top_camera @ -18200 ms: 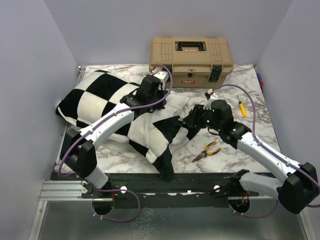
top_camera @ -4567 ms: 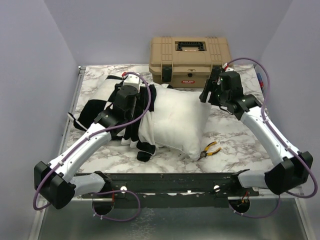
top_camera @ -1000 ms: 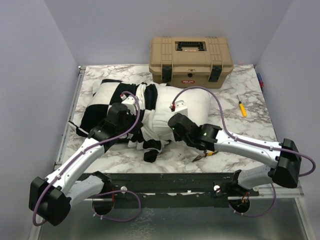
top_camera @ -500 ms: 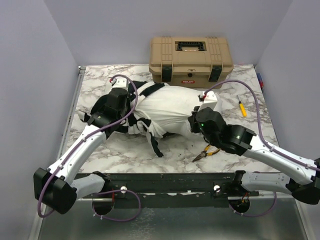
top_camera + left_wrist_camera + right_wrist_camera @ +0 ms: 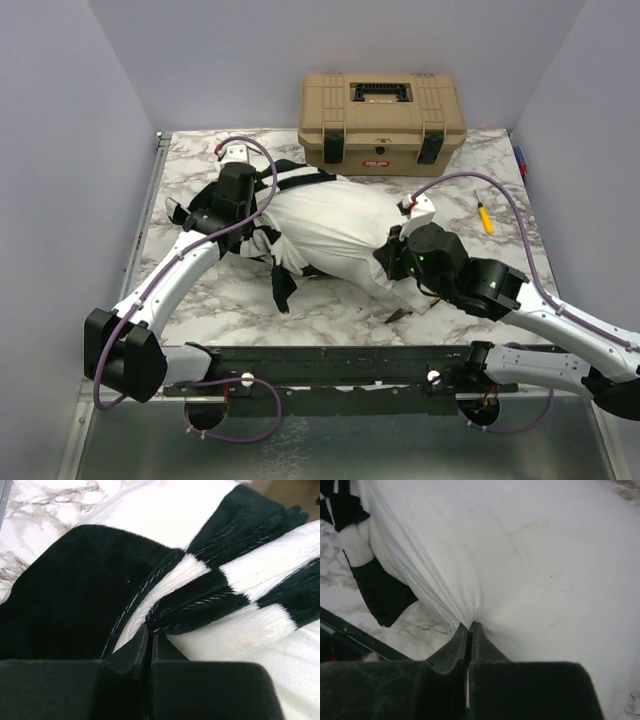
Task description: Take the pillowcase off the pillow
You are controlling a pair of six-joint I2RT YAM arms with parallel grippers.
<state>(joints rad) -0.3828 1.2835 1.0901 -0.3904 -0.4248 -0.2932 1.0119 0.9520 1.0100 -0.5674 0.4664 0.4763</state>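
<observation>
the pillowcase [image 5: 279, 286] is bunched into a band of black and white folds around the left end of the pillow [image 5: 335, 220], with a black flap trailing toward the lower left of the overhead view. most of the pillow is bare, lying across the middle of the marbled surface [image 5: 190, 160], from left of centre down toward the lower right. the left claw [image 5: 149, 635] is pinched shut on a fold of the checkered cloth, at the bottom centre of the left wrist view. the right claw [image 5: 469, 630] is closed tight on a ridge of the pillow's white fabric, whose creases run into the fingers. a tan toolbox [image 5: 382, 110] sits at the top centre, just beyond the pillow. a yellow-handled screwdriver [image 5: 485, 215] lies at the right.
</observation>
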